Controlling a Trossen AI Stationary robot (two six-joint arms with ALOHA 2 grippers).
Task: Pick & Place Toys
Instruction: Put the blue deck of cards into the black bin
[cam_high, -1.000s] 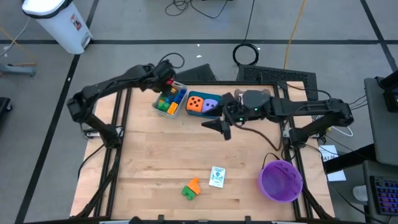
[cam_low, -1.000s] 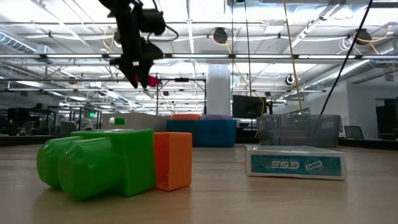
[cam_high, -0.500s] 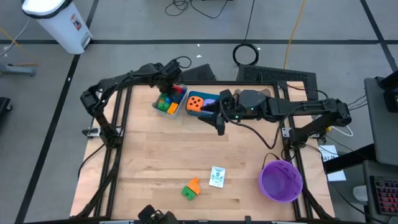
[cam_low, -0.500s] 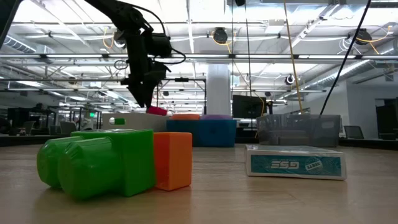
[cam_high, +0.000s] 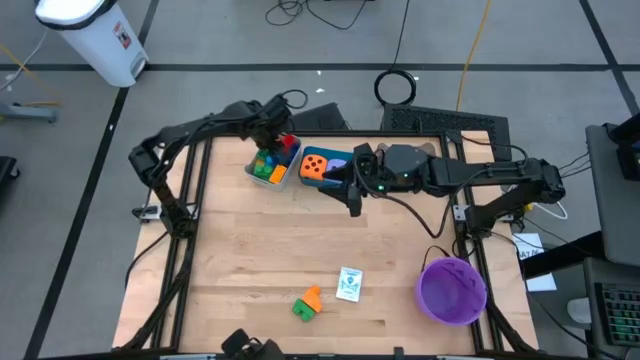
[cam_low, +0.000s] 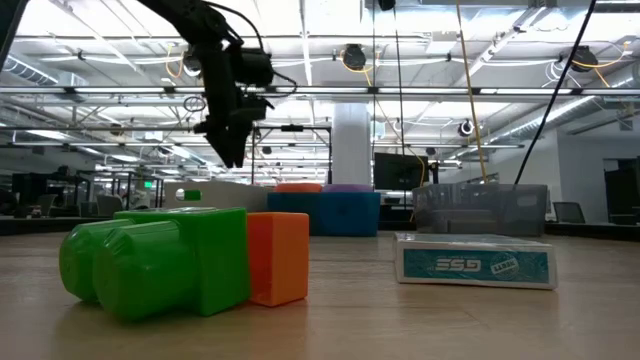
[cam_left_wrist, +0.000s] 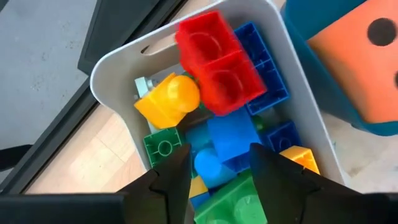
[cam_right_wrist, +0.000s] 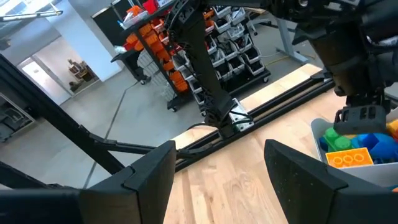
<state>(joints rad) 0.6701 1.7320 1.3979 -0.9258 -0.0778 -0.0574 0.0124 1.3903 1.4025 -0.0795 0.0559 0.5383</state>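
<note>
My left gripper (cam_high: 276, 140) hovers open and empty over the grey tray (cam_high: 252, 166) at the table's far side; it also shows in the low view (cam_low: 232, 150). In the left wrist view its fingers (cam_left_wrist: 217, 158) stand above the tray's bricks. A red brick (cam_left_wrist: 217, 62) lies on top of the blue, yellow and green ones. My right gripper (cam_high: 352, 203) is open and empty (cam_right_wrist: 217, 162) just in front of the teal tray (cam_high: 330, 183), which holds the orange die (cam_high: 314, 166) and the purple die (cam_high: 340, 165).
Near the front edge lie a green brick (cam_high: 301, 309) joined to an orange brick (cam_high: 313, 296), and a white card pack (cam_high: 349, 284). The purple bowl (cam_high: 452, 290) stands at the front right. The wood between the trays and these things is bare.
My left gripper has moved down and toward the table's right over the grey tray and let go of the red brick, which has fallen into the tray. My right gripper has turned in place in front of the teal tray.
</note>
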